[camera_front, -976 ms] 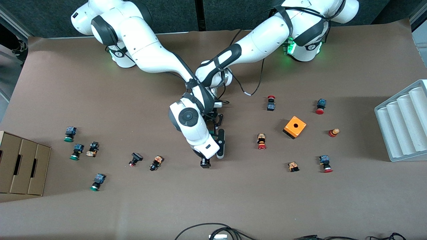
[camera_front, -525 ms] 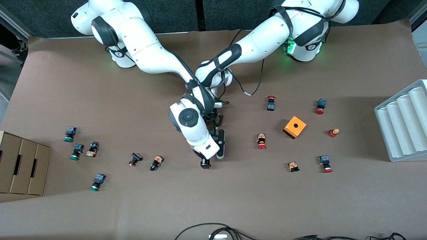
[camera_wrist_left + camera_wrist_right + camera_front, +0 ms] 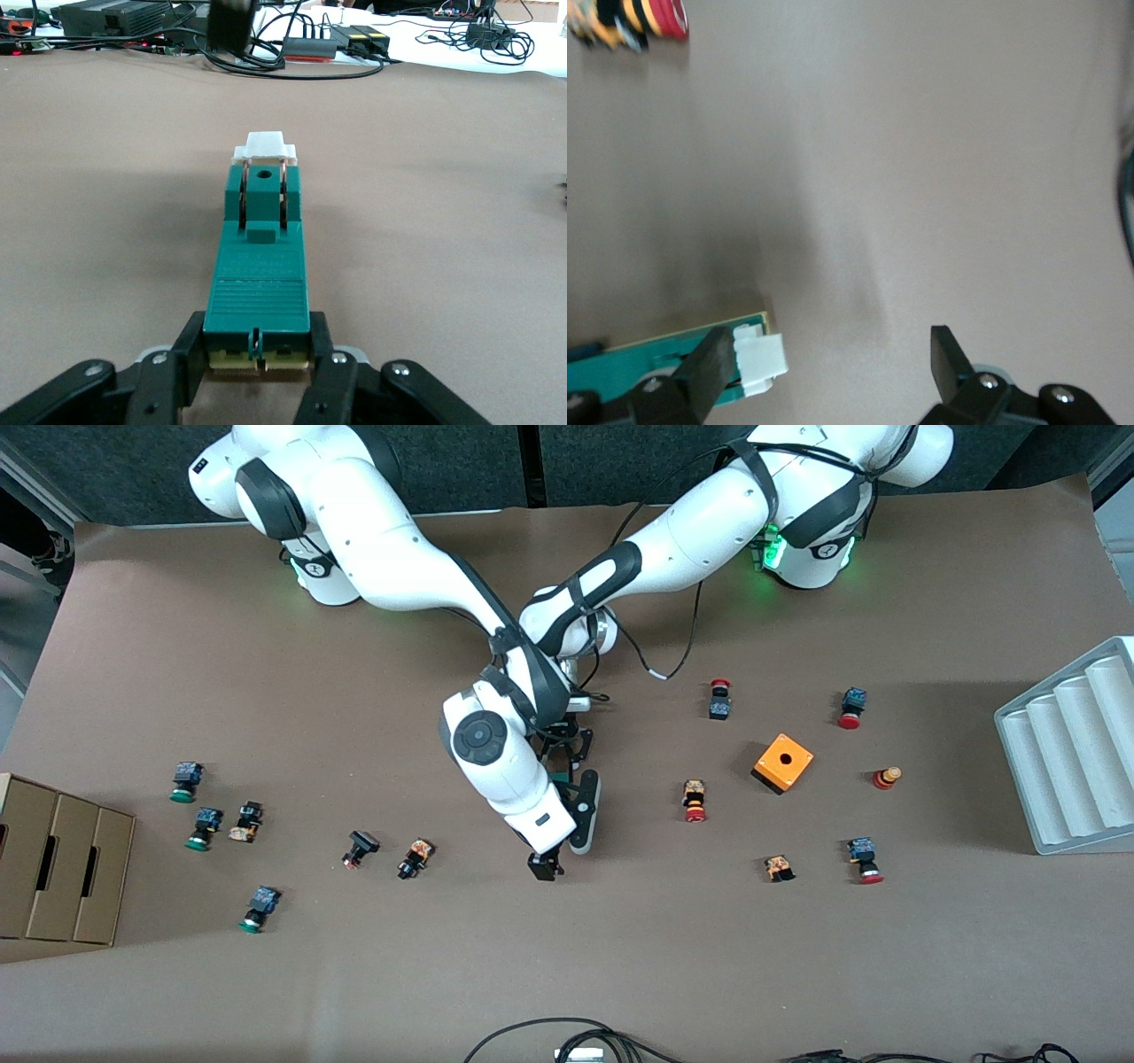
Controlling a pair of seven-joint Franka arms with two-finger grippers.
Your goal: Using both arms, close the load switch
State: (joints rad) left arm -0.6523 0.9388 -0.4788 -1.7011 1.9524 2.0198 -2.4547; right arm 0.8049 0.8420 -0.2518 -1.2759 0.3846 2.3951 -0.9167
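Note:
The load switch (image 3: 261,257), a narrow green block with a white lever (image 3: 265,147), lies mid-table. My left gripper (image 3: 259,354) is shut on the block's end, at the end away from the lever. In the front view only a sliver of the switch (image 3: 562,780) shows under the right arm, and the left gripper (image 3: 567,755) is mostly hidden there too. My right gripper (image 3: 833,363) is open wide, well above the table, with one finger (image 3: 709,367) above the white lever (image 3: 760,359). In the front view the right gripper (image 3: 553,834) sits over the switch's lever end.
An orange box with a hole (image 3: 783,762) and several red push buttons lie toward the left arm's end. More buttons (image 3: 415,858) and a cardboard box (image 3: 62,868) lie toward the right arm's end. A grey ribbed tray (image 3: 1072,753) stands at the table's edge.
The right arm's wrist has swung a little toward its own end of the table, and its hand has tilted slightly. The left arm and the switch have not moved.

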